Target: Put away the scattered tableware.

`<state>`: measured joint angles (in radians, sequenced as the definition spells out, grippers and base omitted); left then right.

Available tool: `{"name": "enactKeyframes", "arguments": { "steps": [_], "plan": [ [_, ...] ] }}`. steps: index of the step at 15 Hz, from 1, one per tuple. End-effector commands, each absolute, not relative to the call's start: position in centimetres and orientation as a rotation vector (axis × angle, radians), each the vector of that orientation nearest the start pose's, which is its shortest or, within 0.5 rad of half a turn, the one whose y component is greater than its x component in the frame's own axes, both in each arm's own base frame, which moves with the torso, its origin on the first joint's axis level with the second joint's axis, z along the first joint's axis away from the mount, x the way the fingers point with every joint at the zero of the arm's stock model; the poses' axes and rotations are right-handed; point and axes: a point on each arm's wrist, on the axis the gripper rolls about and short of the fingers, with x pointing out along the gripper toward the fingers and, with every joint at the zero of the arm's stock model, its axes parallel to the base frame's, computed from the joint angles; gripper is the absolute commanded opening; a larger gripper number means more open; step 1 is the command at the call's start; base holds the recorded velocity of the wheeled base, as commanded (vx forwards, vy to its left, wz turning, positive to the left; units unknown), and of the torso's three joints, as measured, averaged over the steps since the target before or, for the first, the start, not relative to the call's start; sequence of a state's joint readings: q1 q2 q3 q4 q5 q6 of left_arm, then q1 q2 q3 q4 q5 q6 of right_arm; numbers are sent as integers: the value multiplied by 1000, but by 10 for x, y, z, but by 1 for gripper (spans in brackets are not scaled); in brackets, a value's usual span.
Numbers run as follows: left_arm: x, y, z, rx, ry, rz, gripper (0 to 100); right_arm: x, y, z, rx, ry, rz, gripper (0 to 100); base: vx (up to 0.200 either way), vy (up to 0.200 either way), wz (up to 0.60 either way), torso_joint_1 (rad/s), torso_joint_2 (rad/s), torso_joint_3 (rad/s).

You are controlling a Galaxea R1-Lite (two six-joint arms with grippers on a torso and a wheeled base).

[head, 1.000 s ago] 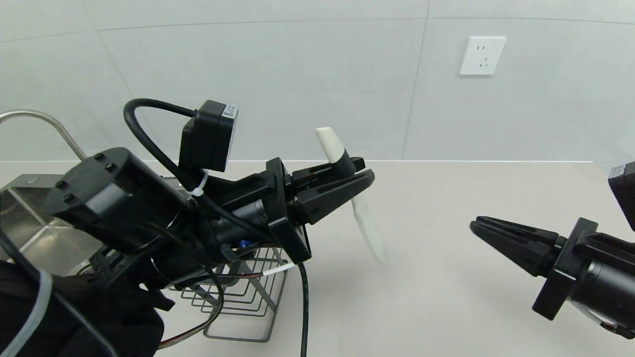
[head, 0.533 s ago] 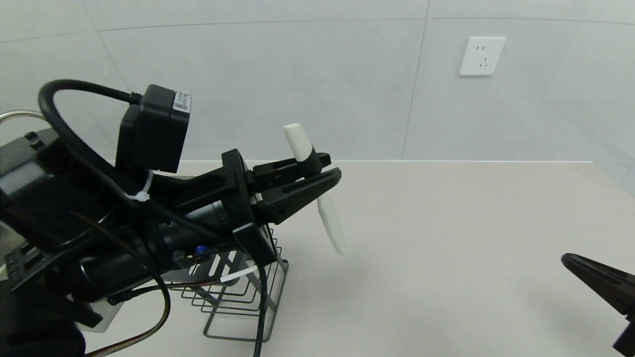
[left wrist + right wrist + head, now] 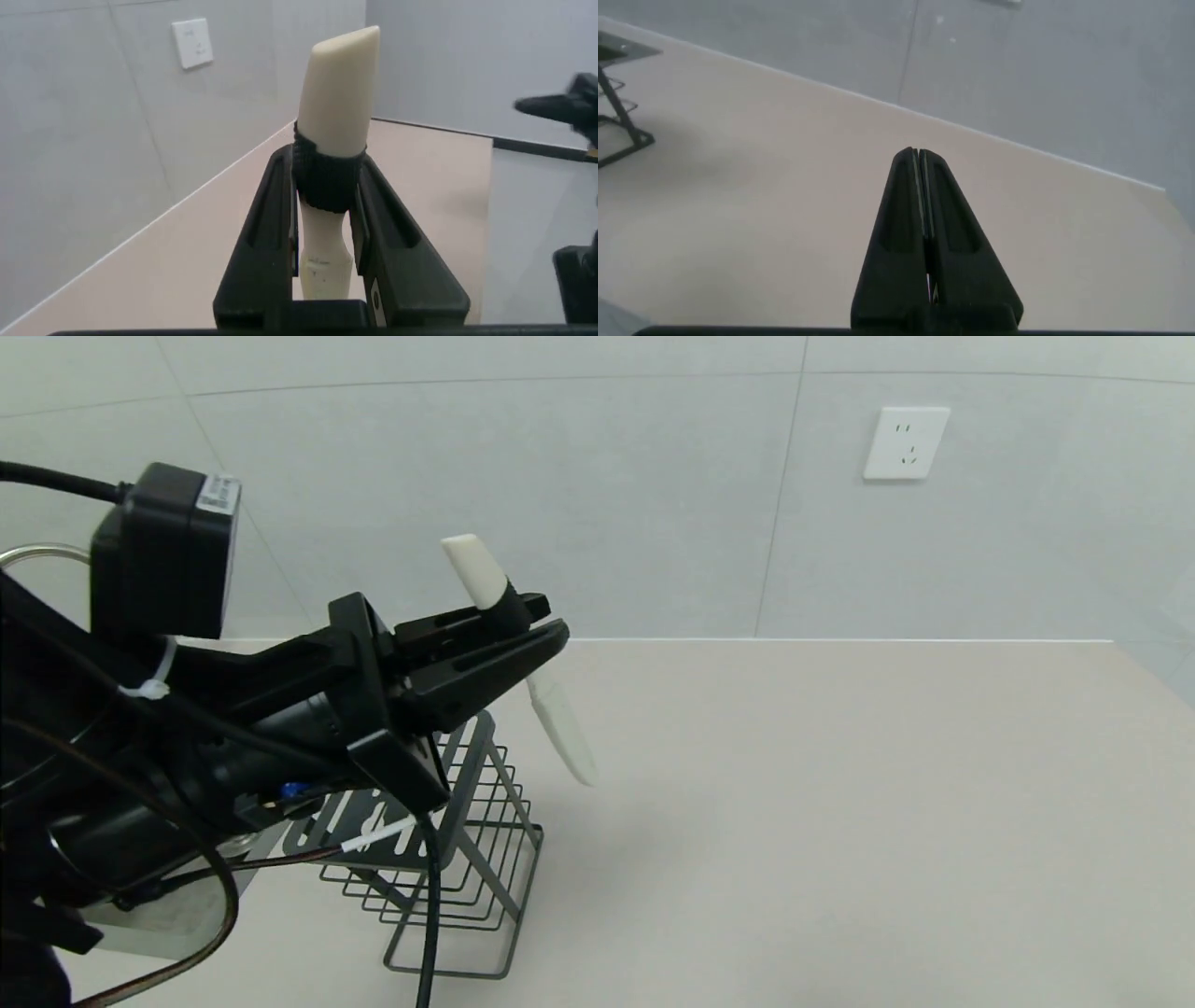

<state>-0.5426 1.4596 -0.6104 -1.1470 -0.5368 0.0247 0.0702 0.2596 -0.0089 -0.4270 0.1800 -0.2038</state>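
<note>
Our left end effector (image 3: 551,621) is closed around the white knife (image 3: 560,728); we should centre it over the wire rack (image 3: 467,896), then lower blade-down.

Kitchen, pale beige countertop (image 3: 840,803) carrying a dark wire dish rack (image 3: 467,887), curved steel tap (image 3: 37,551) left of the rack, grey tiled wall (image 3: 560,476) with white socket (image 3: 905,442) beyond it

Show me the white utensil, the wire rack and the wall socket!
white utensil (image 3: 560,730), head view, its lower end
wire rack (image 3: 471,896), head view, its front wires
wall socket (image 3: 906,441), head view, its middle
</note>
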Motion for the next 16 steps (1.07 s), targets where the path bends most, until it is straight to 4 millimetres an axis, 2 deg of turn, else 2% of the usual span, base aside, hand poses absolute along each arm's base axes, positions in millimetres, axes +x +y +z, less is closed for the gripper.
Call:
{"name": "enactKeyframes", "arguments": {
  "steps": [1,3,5,8,12,16],
  "plan": [
    [185,-119,257,25,-360,-1044,0,-25,3,97,-188,-223,137,0,0,0,0,0,0,0],
    [181,-117,261,26,-366,-1043,0,-23,1,78,-128,-23,51,0,0,0,0,0,0,0],
    [177,-115,263,60,-396,-1040,0,-23,0,75,-55,0,-14,0,0,0,0,0,0,0],
    [176,-114,265,86,-423,-1067,0,-23,0,75,-46,0,-21,0,0,0,0,0,0,0],
    [201,-80,266,267,-538,-1082,0,-23,0,75,-46,0,-21,0,0,0,0,0,0,0],
    [176,-72,283,224,-572,-1128,0,-23,0,75,-46,0,-21,0,0,0,0,0,0,0]
  ]
}}
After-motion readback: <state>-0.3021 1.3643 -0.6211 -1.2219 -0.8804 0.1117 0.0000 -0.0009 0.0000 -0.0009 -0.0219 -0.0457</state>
